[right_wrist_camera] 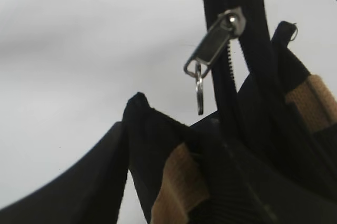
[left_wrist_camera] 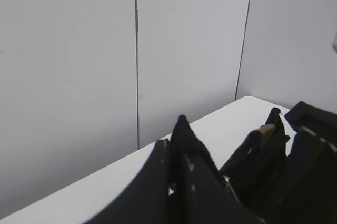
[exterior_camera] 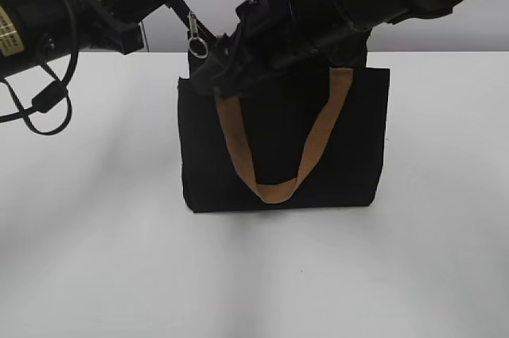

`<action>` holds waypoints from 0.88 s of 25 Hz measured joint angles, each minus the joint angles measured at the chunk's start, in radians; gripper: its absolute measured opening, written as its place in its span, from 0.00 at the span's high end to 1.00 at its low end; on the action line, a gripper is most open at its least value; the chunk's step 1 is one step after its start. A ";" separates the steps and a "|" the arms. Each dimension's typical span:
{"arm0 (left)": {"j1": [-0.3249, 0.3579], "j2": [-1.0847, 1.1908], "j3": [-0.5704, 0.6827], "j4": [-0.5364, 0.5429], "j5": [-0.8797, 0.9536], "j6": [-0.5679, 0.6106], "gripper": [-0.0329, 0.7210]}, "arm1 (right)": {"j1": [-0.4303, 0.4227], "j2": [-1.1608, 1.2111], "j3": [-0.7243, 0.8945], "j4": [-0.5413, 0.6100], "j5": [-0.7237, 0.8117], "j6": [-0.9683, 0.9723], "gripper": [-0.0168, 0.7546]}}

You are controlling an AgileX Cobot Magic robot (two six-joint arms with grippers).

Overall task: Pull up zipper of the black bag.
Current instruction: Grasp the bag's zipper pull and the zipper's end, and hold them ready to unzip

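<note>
The black bag point(exterior_camera: 278, 139) stands upright mid-table, with a tan strap point(exterior_camera: 274, 189) hanging down its front. The zipper's silver pull tab point(exterior_camera: 196, 42) with its ring sits at the bag's top left corner. In the right wrist view the pull tab point(right_wrist_camera: 210, 45) hangs from the slider on the raised zipper tape. My left gripper point(exterior_camera: 181, 5) is shut on the zipper's black end tape point(left_wrist_camera: 181, 129) and holds it up above that corner. My right gripper point(exterior_camera: 227, 75) is part open around the bag's top edge point(right_wrist_camera: 152, 139) beside a tan strap point(right_wrist_camera: 179, 187).
The bag stands on a white table point(exterior_camera: 95, 235) with a grey panelled wall point(left_wrist_camera: 79, 50) behind it. A loose black cable point(exterior_camera: 48, 103) hangs from the left arm over the table's left side.
</note>
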 joint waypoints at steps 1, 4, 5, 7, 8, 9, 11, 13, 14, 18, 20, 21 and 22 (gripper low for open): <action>0.000 0.000 0.000 0.000 0.000 0.000 0.96 | 0.000 0.003 0.000 0.004 0.000 0.001 0.50; 0.000 0.000 0.000 0.000 0.000 0.000 0.96 | 0.000 0.004 0.000 0.035 -0.002 0.002 0.50; 0.000 0.000 0.000 0.000 0.000 0.000 0.96 | 0.000 0.004 0.000 0.046 -0.004 0.002 0.50; 0.000 0.000 0.000 0.000 0.000 -0.001 0.96 | 0.000 0.004 0.000 0.070 -0.008 0.002 0.50; 0.000 0.000 0.000 0.000 0.000 -0.001 0.96 | 0.000 0.004 0.000 0.077 -0.007 0.002 0.51; 0.000 0.000 0.000 0.000 0.000 -0.001 0.96 | 0.000 0.004 0.000 0.083 -0.008 0.002 0.52; 0.000 0.000 0.000 0.000 0.000 -0.001 0.96 | 0.000 0.004 0.000 0.087 -0.009 0.002 0.56; 0.000 0.000 0.000 0.000 0.000 -0.001 0.96 | 0.000 0.004 0.000 0.089 -0.016 0.002 0.61; 0.000 0.000 0.000 0.000 0.000 -0.001 0.96 | 0.000 0.004 0.000 0.092 -0.023 0.002 0.63; 0.000 0.000 0.000 0.000 0.000 -0.001 0.96 | 0.000 0.004 0.000 0.130 -0.045 0.002 0.66; 0.000 0.000 0.000 0.000 0.000 -0.001 0.96 | 0.000 0.004 0.000 0.142 -0.050 0.001 0.66; 0.000 0.000 0.000 0.000 0.000 -0.001 0.96 | 0.000 0.004 0.000 0.145 -0.052 0.000 0.66; 0.000 0.000 0.000 0.000 0.000 -0.001 0.96 | 0.000 0.004 0.000 0.150 -0.055 -0.002 0.66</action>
